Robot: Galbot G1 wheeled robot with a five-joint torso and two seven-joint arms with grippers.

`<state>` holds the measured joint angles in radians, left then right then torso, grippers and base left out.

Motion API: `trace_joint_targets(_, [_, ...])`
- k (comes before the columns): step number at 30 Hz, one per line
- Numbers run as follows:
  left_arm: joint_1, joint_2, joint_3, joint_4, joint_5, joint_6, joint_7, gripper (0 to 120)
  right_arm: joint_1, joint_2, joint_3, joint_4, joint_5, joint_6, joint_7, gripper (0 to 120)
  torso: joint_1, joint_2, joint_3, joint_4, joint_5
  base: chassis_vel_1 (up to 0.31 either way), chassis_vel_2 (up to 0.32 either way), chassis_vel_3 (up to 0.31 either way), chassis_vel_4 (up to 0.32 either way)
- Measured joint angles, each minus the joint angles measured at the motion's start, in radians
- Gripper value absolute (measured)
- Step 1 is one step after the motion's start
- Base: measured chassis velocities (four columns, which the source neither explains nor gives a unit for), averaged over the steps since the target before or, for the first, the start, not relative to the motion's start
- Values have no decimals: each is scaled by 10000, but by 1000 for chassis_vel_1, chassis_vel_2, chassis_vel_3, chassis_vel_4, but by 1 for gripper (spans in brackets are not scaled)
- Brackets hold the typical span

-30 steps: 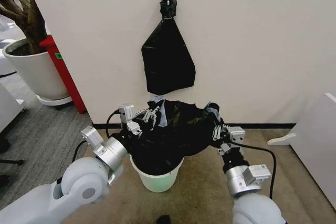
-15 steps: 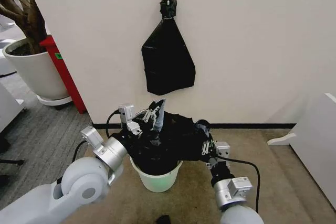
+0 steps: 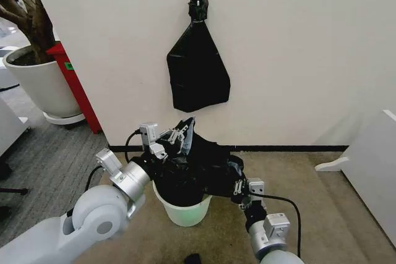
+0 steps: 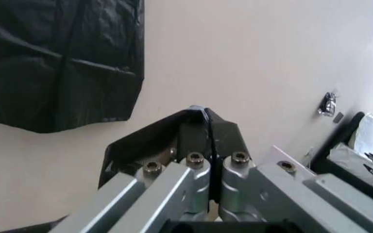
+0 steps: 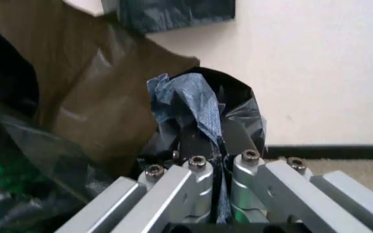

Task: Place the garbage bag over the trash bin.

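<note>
Two grippers are working on one garbage bag [image 3: 198,168] draped over one trash bin [image 3: 184,210]. The left gripper [image 3: 182,135] is pinching a raised flap of the bag's edge above the back of the bin; in the left wrist view its fingers [image 4: 196,170] are pressed together with a fold of black film [image 4: 193,124] sticking up between them. The right gripper [image 3: 234,168] is clamping the opposite edge of the bag at the bin's right side; in the right wrist view its fingers [image 5: 199,177] are closed around a bunched, bluish-black wad of the plastic [image 5: 196,104].

The bag is lying spread between the two grips, covering the bin's mouth, while the cream wall and greenish base of the bin are showing below it on the floor by the wall.

One black bag bundle [image 3: 198,69] is hanging from one hook [image 3: 198,5] on the wall above. One large white plant pot [image 3: 40,81] is standing to the left, beside a red panel [image 3: 77,85].

Compared with a second ago, the right gripper is sitting nearer the bin and lower, so the stretched bag is looking narrower; the left gripper is holding roughly the same place.
</note>
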<state>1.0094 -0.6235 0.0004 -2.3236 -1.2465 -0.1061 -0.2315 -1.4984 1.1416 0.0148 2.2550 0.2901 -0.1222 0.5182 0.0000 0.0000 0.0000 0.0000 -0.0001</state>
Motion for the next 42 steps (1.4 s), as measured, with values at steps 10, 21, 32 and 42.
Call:
trace_joint_targets(10, [0,0,1,0,0,0,0,0,273,287,313,-862,-389,511,-105,0,0,0,0,0,0,0,0,0,0])
trace_joint_targets(21, [0,0,1,0,0,1,0,0,107,558,155,-1429,-475,321,118,0,0,0,0,0,1,0,0,0,0])
trace_joint_targets(32, [0,0,1,0,0,1,0,0,-573,560,-193,-1434,-780,92,154,0,0,0,0,-1,1,0,0,0,0])
trace_joint_targets(42, [0,0,0,0,0,1,0,0,-470,773,-500,-1812,-1328,346,149,0,0,0,0,-1,1,0,0,0,0])
